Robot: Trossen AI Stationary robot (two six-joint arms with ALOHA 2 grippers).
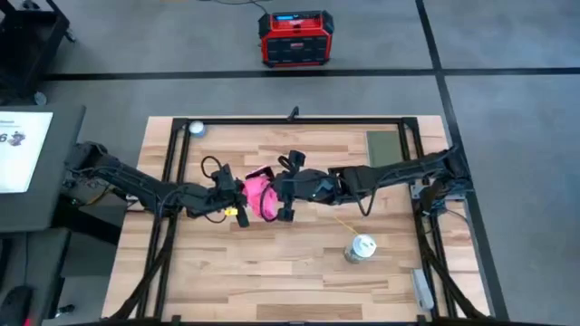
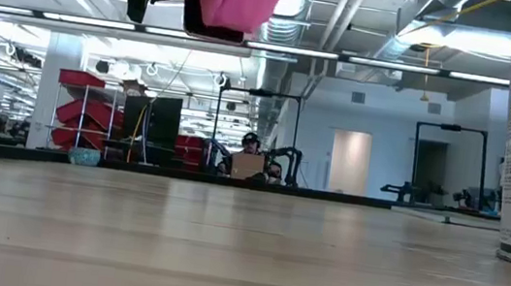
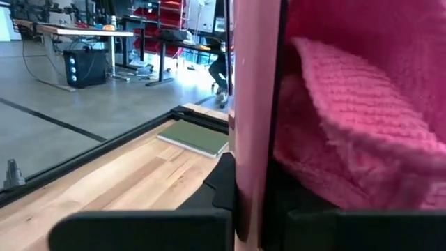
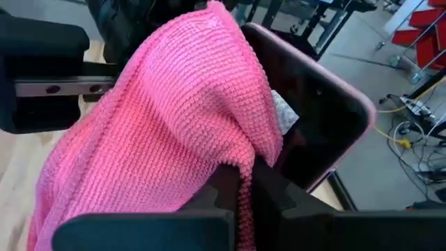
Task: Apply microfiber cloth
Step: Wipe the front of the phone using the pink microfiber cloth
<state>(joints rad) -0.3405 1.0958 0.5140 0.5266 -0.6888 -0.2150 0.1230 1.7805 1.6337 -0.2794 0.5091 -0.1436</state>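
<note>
Dark jointed arms [image 1: 145, 186]; looped black cables [image 1: 210, 165]

Bright even overhead light, soft shadows, blurred close microfiber cloth [image 3: 362, 111]

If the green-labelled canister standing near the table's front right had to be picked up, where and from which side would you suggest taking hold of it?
Grip the canister around its cylindrical wall, below the cap, since it stands upright with bare table around it. Coming in level from the right arm's side seems best: the right tool is the nearer one, though it and the left tool are both busy at the microfiber cloth mid-table.
</note>
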